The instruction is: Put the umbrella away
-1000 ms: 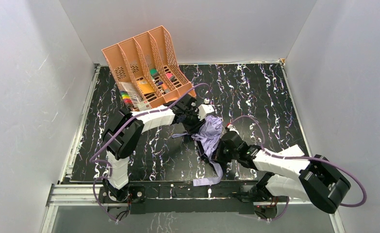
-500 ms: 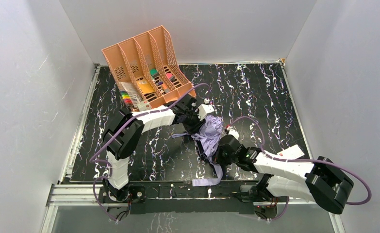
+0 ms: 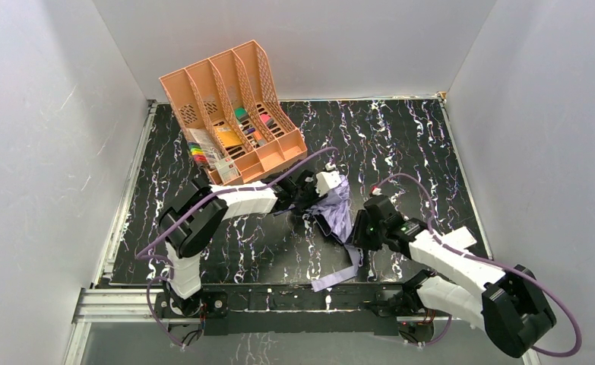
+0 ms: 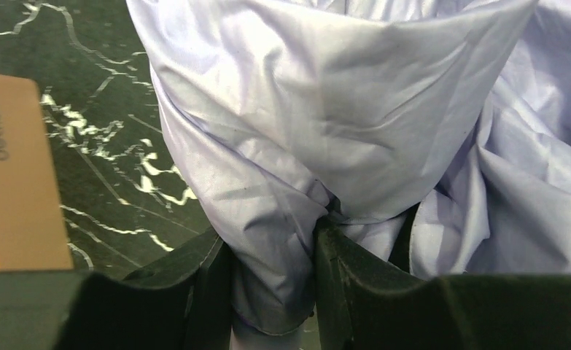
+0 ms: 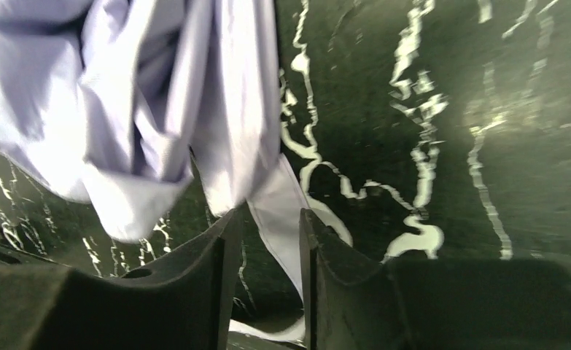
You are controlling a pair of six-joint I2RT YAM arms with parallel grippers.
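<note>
Pinching the umbrella point(image 3: 332, 207) by a bunch of its lavender fabric, the left gripper point(image 4: 271, 244) is clamped tight on it. The umbrella lies crumpled near the middle of the table point(image 3: 431, 137), at about 5 o'clock from the peach file organiser point(image 3: 233, 99). The right gripper point(image 5: 269, 219) sits at the umbrella's 4 o'clock with jaws apart. The strap point(image 3: 338, 275) runs loose between them, probably unpinched, though that wrist view is blurred. It trails to 6 o'clock, toward the near edge.

Risks: the left holds cloth only, so a lift could let fabric slip out or the canopy sag open. The loose strap may snag on the right gripper or drag.

Hidden: shaft and handle buried under fabric, can't locate; left fingertips covered by cloth.
</note>
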